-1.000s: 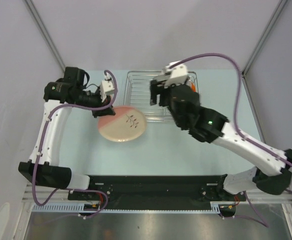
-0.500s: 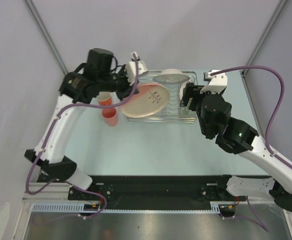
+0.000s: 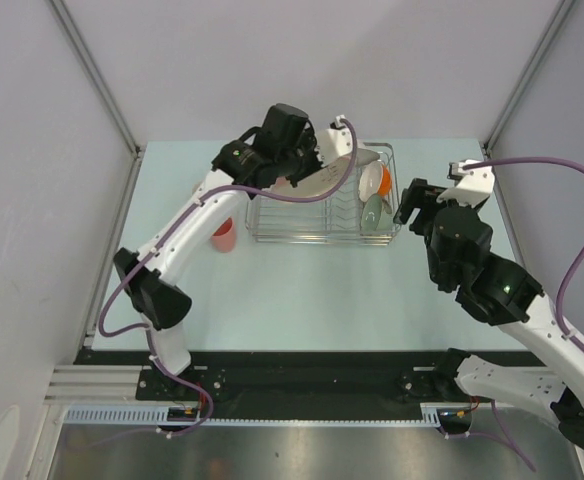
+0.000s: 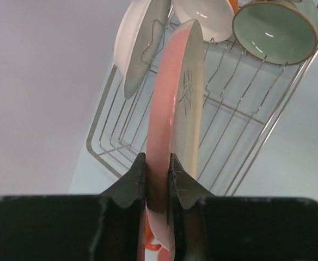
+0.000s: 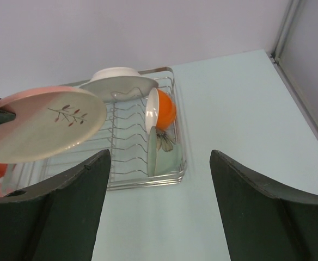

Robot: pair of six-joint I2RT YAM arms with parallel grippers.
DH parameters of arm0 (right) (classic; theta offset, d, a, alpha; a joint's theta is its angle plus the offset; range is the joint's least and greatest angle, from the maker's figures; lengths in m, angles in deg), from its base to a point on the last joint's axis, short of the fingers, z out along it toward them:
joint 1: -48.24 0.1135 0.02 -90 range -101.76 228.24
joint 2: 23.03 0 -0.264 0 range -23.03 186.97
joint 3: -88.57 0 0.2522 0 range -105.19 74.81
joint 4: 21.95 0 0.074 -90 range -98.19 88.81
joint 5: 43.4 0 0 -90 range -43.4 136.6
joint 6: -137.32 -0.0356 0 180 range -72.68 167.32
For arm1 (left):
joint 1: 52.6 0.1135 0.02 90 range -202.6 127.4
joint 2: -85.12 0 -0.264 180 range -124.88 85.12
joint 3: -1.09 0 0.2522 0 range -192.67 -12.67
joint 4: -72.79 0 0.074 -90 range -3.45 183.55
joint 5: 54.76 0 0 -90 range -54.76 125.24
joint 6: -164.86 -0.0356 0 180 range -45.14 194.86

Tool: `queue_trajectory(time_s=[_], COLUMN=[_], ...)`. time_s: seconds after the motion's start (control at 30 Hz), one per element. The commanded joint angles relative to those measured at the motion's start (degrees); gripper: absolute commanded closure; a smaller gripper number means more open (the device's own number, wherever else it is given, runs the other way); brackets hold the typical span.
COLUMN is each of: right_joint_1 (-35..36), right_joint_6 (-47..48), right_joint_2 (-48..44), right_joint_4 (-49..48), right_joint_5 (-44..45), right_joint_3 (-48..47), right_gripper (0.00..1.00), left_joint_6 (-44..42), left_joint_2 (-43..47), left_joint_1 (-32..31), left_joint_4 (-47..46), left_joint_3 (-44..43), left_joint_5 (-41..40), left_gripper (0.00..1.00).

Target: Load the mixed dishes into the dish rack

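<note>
Left wrist view: left gripper (image 4: 158, 163) pinched tight on the rim of the cream-and-pink plate (image 4: 178, 98), edge-on over the dish rack (image 3: 302, 225) beside the white plate (image 4: 140, 49) (right gripper (image 5: 159, 156) wide, empty); lowered off-line, it could knock that neighbour or straddle a tine.

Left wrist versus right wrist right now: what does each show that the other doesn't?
Left wrist only: the left gripper, jaws shut on the rim of the cream-and-pink plate, seen edge-on, and the inside of the pale green bowl. Right wrist only: the right gripper, jaws open and empty, and that plate's whole face with its leaf sprig. Both: the dish rack, with the large white plate and the small white-and-orange bowl standing in it.
</note>
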Motion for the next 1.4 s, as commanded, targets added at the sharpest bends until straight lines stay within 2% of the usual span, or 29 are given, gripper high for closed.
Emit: queue_trajectory(time_s=[0.0,0.43,1.2,1.27,1.37], right_joint_1=[-1.9,-8.4,-10.9,-10.9,-11.0], right_joint_6=[-3.1,-5.4,-7.3,-7.6,-8.2], right_joint_2=[-1.2,-2.7,-2.3,-2.3,-2.3], right_joint_4=[0.9,0.7,1.0,1.0,1.0], right_joint_5=[-1.1,-8.5,-13.9,-14.2,-14.9], right_joint_3=[2.9,7.7,10.0,10.2,10.4], right_gripper=[0.21,0.22,0.26,0.26,0.26], left_joint_6=[-5.0,-16.0,-26.3,-27.6,-29.3], left_joint_2=[-0.3,-5.1,-6.9,-6.9,-6.8], left_joint_1=[-2.5,-5.5,-8.7,-9.0,-9.3], left_joint_4=[-13.7,-18.3,-21.8,-22.1,-23.1], left_joint_3=[-2.2,2.8,9.4,10.1,10.8], left_joint_5=[-4.0,-4.9,-5.5,-6.4,-7.3], left_gripper=[1.0,1.0,1.0,0.97,0.85])
